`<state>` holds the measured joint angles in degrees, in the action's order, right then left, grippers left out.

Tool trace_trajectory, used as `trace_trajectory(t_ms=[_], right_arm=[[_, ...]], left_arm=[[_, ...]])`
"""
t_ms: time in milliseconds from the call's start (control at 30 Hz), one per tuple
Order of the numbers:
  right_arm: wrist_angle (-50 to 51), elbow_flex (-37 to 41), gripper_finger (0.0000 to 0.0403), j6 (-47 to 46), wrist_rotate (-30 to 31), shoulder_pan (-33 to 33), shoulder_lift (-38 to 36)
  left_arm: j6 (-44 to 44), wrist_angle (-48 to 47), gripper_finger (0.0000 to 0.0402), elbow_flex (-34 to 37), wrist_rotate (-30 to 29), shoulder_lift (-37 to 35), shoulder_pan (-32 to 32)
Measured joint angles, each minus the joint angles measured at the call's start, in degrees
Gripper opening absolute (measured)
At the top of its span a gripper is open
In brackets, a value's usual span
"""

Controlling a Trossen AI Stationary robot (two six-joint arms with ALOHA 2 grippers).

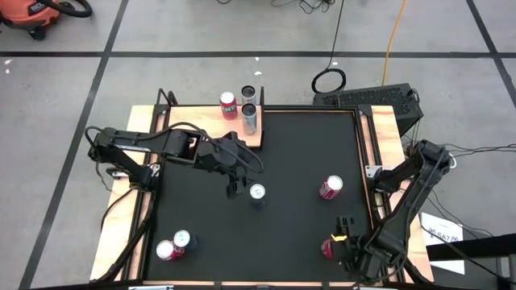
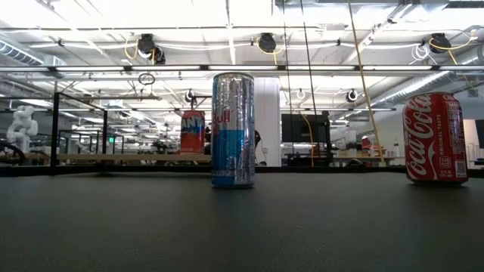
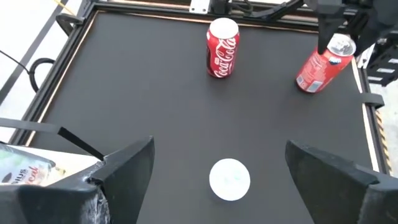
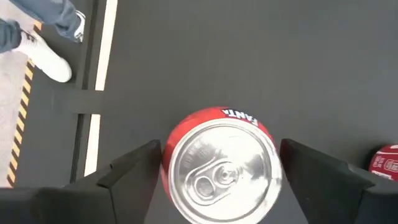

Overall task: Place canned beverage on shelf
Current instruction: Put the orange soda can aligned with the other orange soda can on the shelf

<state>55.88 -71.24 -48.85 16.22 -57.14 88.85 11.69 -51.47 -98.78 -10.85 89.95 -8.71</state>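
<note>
Between the wide-open jaws of the left gripper [image 3: 219, 163], and a little below them, stood the tall silver can [image 3: 230, 179], upright near the middle of the black mat [image 1: 298, 153]; nothing was gripped there yet. To do this step well, I judged the arm should sink straight down until the fingers flanked the can's body, centre it, then close gently so it would not tip.

The right gripper [image 4: 217, 163] was closed on a red can [image 4: 219, 167], its fingers gripping it by the sides; "FANTA" read along that can's rim. The shelf [image 1: 242, 137], well behind the left jaws at the mat's far edge, already carried three cans.

In the low view the tall can showed blue-and-silver Red Bull lettering, and a Coca-Cola can [image 2: 435, 138] stood off to one side.
</note>
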Motion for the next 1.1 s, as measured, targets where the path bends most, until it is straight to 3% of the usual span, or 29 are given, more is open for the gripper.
trace_trajectory(t_ms=[233, 567, 833, 1100], right_arm=[[0.0, -0.2, 0.0313, -4.3, 0.1, 0.0, 2.2], [0.1, -0.2, 0.0269, -14.0, 0.7, 1.4, 2.7], [1.3, -1.9, 0.0270, -21.3, 9.4, 7.5, -1.5], [1.2, -3.5, 0.0271, -22.1, 12.4, 15.6, -6.1]], left_arm=[[0.0, 0.3, 0.0354, 0.0, -0.2, 0.6, 0.0], [-0.4, 0.0, 0.0354, 0.0, -0.7, 0.9, 0.0], [-0.1, 0.2, 0.0354, 0.0, 0.3, 2.3, -0.6], [-0.1, 6.1, 0.0354, 0.0, 8.8, 6.6, -0.9]])
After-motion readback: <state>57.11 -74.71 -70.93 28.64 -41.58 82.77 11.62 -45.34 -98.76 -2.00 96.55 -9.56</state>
